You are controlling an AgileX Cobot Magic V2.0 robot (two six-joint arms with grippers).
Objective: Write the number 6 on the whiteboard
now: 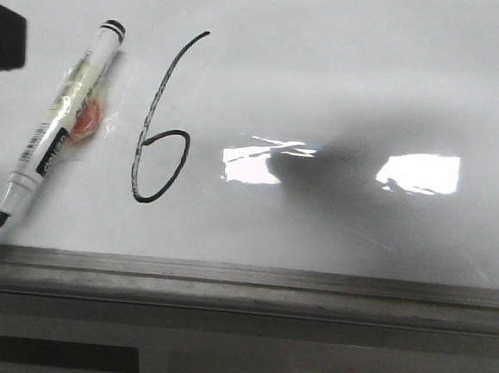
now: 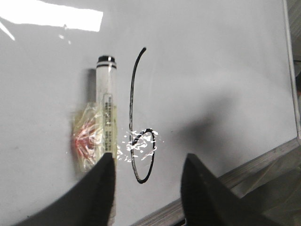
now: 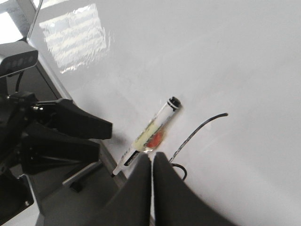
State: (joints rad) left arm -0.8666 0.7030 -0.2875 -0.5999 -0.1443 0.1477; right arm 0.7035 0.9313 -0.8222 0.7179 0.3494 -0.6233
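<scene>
The number 6 (image 1: 149, 114) is a thin black marker line on the glossy whiteboard (image 1: 353, 82), left of centre. It also shows in the left wrist view (image 2: 132, 94) and the right wrist view (image 3: 197, 129). The uncapped white marker (image 1: 60, 124) lies flat on the board just left of the 6, black tip toward the rail, with crumpled clear wrap on its barrel. My left gripper (image 2: 149, 157) is open and empty, hovering over the loop of the 6 with the marker (image 2: 106, 103) beside one finger. My right gripper (image 3: 151, 157) is shut and empty above the board.
A grey metal rail (image 1: 242, 285) runs along the board's near edge. A dark part of the left arm (image 1: 1, 42) shows at the left edge. Bright light reflections (image 1: 419, 172) and a dark shadow lie on the board right of the 6.
</scene>
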